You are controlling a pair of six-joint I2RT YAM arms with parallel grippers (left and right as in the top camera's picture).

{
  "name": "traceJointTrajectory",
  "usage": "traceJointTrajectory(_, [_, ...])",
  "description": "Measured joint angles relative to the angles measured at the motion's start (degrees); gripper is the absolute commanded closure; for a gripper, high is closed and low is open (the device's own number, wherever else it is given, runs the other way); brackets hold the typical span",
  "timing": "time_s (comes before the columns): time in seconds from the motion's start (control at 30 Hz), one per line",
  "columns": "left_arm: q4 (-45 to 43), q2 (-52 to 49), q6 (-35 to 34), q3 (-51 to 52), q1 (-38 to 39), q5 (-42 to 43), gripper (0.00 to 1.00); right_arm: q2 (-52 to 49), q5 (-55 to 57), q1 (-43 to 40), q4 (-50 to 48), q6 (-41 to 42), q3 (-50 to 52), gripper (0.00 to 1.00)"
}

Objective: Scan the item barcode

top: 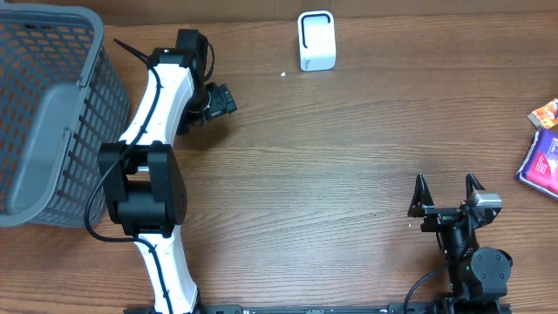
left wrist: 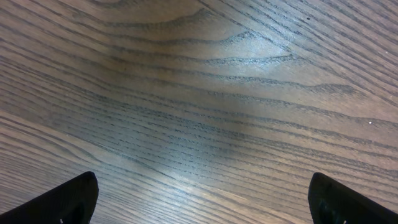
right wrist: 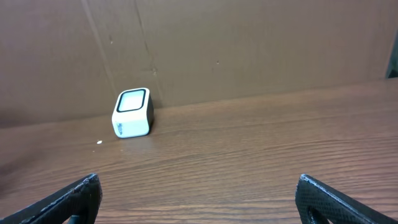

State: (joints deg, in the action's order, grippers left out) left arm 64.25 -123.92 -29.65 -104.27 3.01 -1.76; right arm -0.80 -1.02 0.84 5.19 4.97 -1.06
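Overhead, nearest the robot's edge, the right gripper (top: 446, 185) sits at the right of the wooden table (top: 331, 174), its fingers spread wide with nothing between them. Farther out, at the right edge, lies a purple packet (top: 540, 159), cut by the frame, with a smaller orange-red packet (top: 544, 114) just beyond it — both well apart from either gripper. On the left, the white left arm (top: 161, 96) runs past a grey mesh basket (top: 83, 139) to the left gripper (top: 220, 100); the left wrist view shows its fingers (left wrist: 68, 200) released over bare wood. Farthest, at the back edge, stands the white barcode scanner (top: 316, 40) — against a brown cardboard wall (right wrist: 249, 50) in the right wrist view.
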Motion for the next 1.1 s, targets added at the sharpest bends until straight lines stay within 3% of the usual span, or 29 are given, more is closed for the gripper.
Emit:
traceJointTrajectory(0.57, [0.0,0.0,0.0,0.0,0.0,0.0,0.0,0.0,0.2,0.0,0.02,-6.25,0.0,0.0])
traceJointTrajectory(1.1, [-0.02,0.0,0.0,0.0,0.0,0.02,0.0,0.0,0.2,0.0,-0.04,-6.49,0.0,0.0])
